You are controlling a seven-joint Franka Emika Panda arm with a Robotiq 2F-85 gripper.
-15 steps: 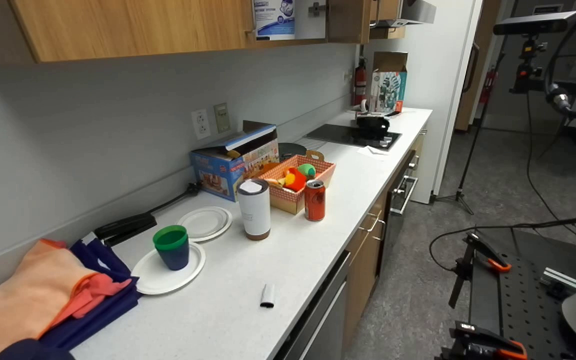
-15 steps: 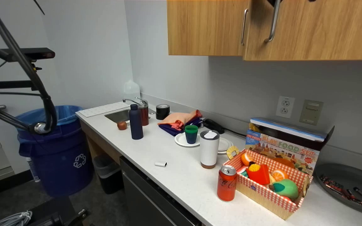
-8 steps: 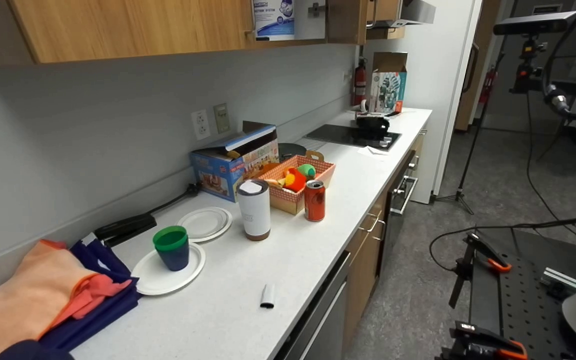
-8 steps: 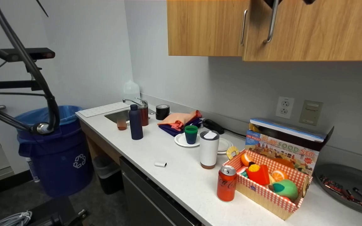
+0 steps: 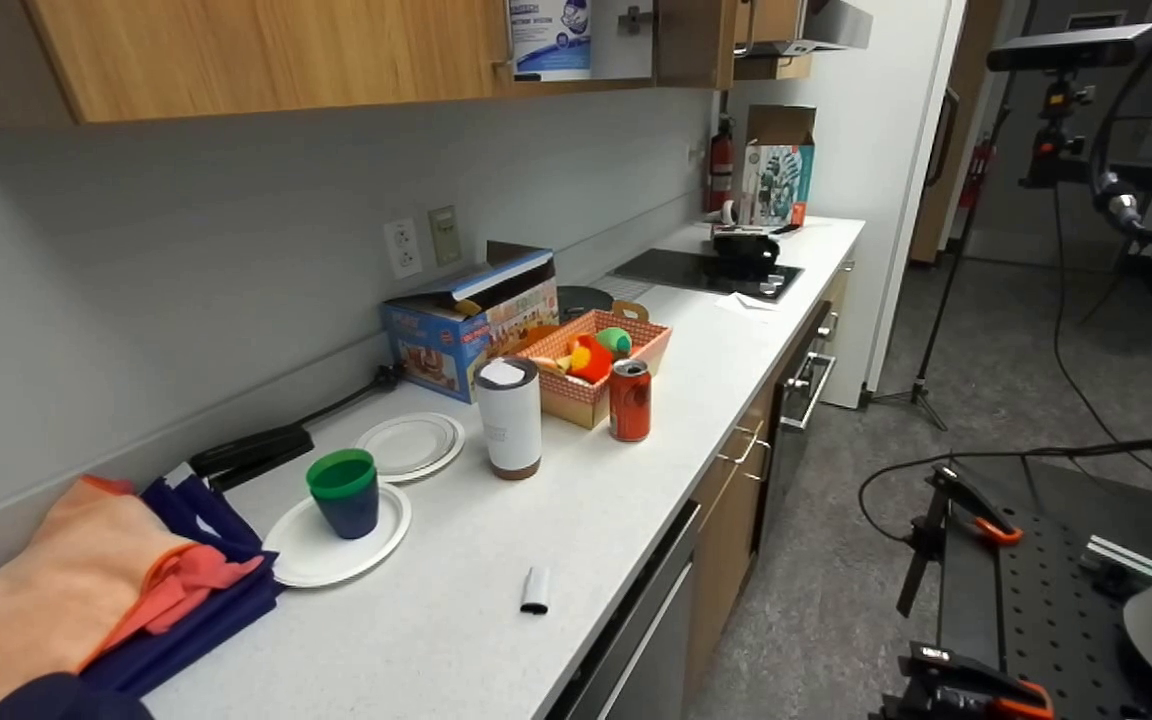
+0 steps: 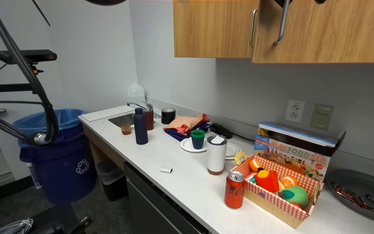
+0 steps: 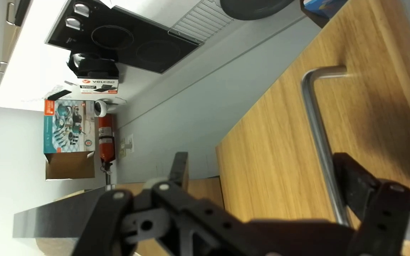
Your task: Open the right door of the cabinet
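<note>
- Above the flat white counter, angled out from the long honey-brown wooden wall cabinet: the flat honey-brown wooden right door, partly open by the look of things, white interior on show in an exterior view.
- Up close now: black two-fingered gripper, fingers spread wide, bent silver metal bar handle between, right beside one fingertip. Looks hooked behind rather than pinched; cannot tell about actual touch.
- Handling, as judged: stiff panel, probably light on its grey metal hinge, smooth, hardly fragile. Slick bar, so hold mid-length from behind and draw round along the door's own arc; pull too straight and risk sliding off.
- And the tally! Doors side by side: two, counting the matching flat wooden left door. Bar handles on those: two, one apiece. Inside: one white-and-blue cardboard carton. Down below: one red metal can, one white cylindrical tumbler, one navy bottle, one red-checked basket.
</note>
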